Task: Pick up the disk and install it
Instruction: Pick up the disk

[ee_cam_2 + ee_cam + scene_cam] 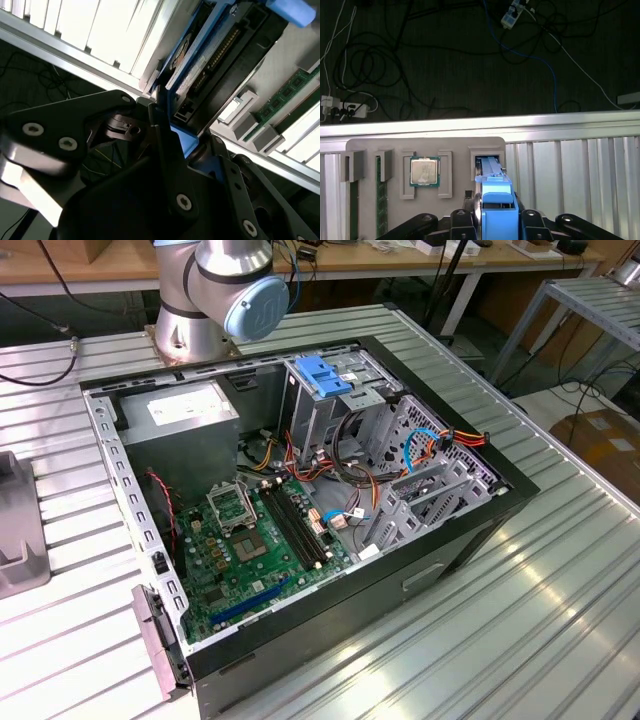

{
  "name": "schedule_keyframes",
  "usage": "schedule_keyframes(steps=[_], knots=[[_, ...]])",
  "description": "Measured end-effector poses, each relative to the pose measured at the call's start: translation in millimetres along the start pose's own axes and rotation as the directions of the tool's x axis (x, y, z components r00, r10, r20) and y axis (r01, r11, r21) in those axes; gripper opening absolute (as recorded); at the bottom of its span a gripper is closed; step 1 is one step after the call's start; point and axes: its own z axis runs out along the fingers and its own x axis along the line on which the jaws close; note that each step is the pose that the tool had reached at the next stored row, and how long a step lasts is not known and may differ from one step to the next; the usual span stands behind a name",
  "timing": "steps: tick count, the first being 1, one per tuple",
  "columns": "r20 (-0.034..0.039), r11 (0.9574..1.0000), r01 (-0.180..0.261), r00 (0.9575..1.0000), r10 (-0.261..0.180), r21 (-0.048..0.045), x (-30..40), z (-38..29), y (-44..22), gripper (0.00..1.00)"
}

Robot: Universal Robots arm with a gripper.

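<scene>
The disk (220,55) is a flat grey-metal drive with blue side rails. In both wrist views it stands on edge at a slot of a grey parts holder (455,145). My gripper (181,142) is shut on the blue rail at the disk's near end, one black finger on each side. In the first wrist view, the blue rail of the disk (492,192) rises between the gripper (497,220) linkages. I cannot tell whether the disk rests in the slot or hangs just above it.
The holder also carries a processor chip (424,171) and memory sticks (381,195). The exterior view has the open computer case (470,530) on a ribbed metal table, with a motherboard (250,550), power-supply box (185,412), cables, and a drive cage with a blue tab (325,375). The arm's base (215,290) stands behind the case.
</scene>
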Motion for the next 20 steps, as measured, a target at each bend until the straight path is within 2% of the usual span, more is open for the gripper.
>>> schedule_keyframes(steps=[3, 20], knots=[[-0.0001, 1.0, 0.0, 1.0, 0.0, -0.0004, -0.2, -2.9, 0.2, 0.37], [-0.0002, 1.0, 0.0, 1.0, 0.0, -0.0006, -2.3, -10.3, 0.6, 0.37]])
